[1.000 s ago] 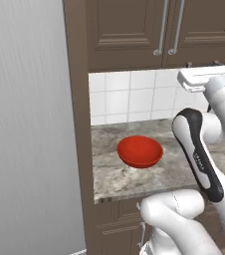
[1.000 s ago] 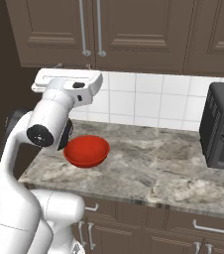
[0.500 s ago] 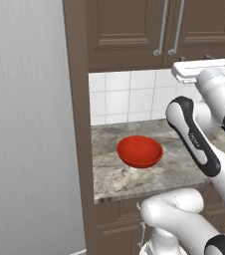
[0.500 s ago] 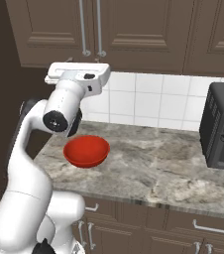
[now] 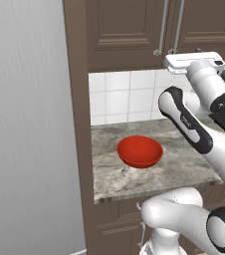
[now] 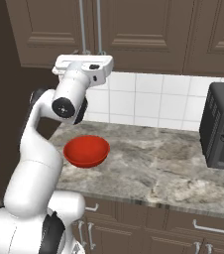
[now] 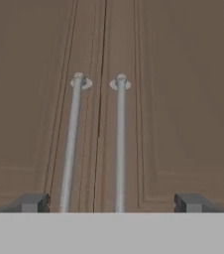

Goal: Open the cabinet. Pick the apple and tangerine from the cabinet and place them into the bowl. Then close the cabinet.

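One cabinet (image 5: 134,30) hangs above the tabletop (image 6: 153,168), its two doors closed, with two silver bar handles (image 7: 73,144) side by side at the seam. One red bowl (image 5: 140,151) sits on the tabletop below. The pincer (image 7: 111,202) is spread wide, released and holding nothing, its fingertips (image 7: 32,202) flanking both handles without touching. One black oven (image 6: 223,126) stands to the right.

White tile backsplash (image 6: 148,99), grey marble counter (image 6: 163,171), black oven (image 6: 223,126), brown base cabinets (image 6: 158,230)
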### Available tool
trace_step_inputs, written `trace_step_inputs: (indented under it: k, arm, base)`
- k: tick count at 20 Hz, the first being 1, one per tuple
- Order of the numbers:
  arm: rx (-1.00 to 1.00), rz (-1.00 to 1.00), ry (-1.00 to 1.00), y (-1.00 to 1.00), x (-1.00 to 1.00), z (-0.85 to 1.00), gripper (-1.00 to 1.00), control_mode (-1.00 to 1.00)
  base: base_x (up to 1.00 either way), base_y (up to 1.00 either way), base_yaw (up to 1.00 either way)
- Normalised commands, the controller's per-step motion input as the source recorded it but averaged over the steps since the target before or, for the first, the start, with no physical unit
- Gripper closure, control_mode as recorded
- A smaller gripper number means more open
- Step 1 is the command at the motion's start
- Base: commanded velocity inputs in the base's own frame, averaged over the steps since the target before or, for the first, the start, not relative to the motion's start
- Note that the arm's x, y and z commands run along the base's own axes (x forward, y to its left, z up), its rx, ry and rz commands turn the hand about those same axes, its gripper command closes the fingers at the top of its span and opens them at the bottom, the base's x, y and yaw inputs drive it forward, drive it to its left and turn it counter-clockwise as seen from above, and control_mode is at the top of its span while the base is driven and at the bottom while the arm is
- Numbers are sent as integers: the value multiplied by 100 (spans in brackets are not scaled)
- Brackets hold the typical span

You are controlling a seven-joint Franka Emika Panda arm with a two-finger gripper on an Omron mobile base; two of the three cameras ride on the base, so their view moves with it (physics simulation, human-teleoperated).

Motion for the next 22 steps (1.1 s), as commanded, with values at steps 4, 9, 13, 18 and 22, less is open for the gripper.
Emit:
trace_step_inputs:
  k: [4, 9, 13, 18, 22]
  arm:
    - [0, 0, 2, 0, 67, 13, -100, -100]
    - [1, 0, 2, -6, 64, 12, -100, -100]
    - [3, 0, 0, -24, 50, 10, -100, -100]
    - [1, 0, 0, -18, 54, 4, -100, -100]
    - [0, 0, 4, 0, 84, 0, -100, -100]
  base:
    - [0, 0, 0]
    - [0, 0, 0]
    - [0, 0, 0]
    - [0, 0, 0]
    - [0, 0, 0]
